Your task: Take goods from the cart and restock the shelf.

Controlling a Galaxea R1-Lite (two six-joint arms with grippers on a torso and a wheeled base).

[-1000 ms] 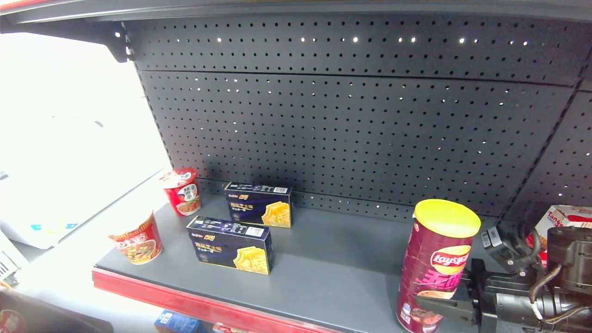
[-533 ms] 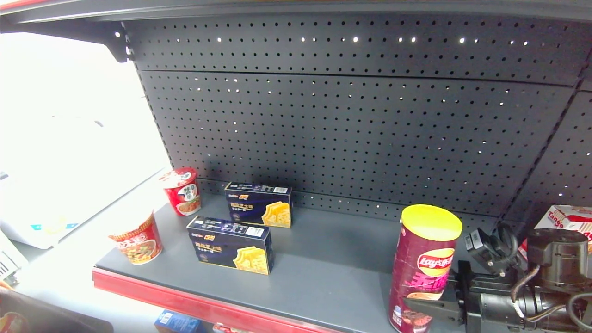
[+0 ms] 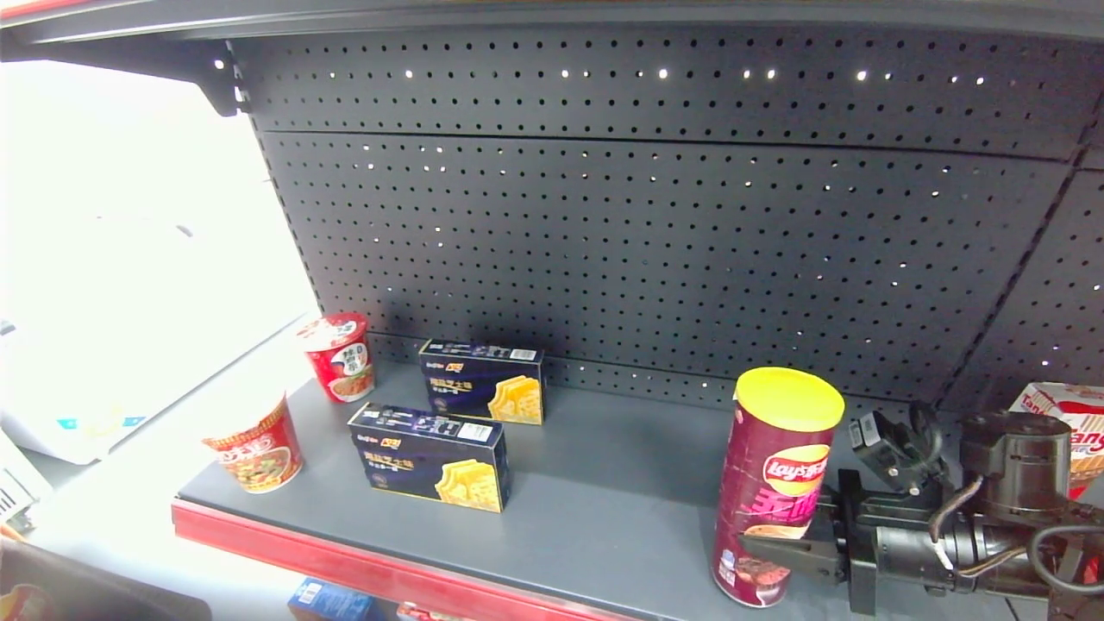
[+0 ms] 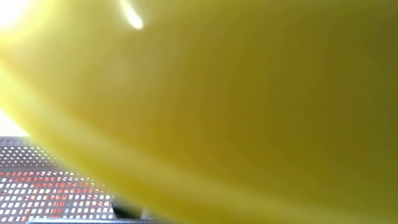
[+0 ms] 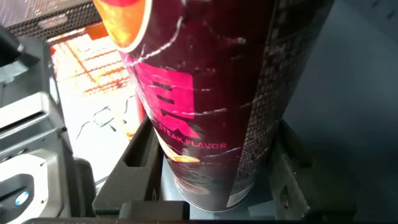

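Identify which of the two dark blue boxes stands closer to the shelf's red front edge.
The front box, beside the orange noodle cup; the rear box stands by the pegboard.

right tool (image 3: pixel 770 542), gripping chips can (image 3: pixel 780 466), moved leftward along shelf (image 3: pixel 621 504)

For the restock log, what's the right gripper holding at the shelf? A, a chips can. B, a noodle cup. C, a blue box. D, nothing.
A: the right gripper is closed round the lower body of the chips can, which is upright at the right end of the shelf.
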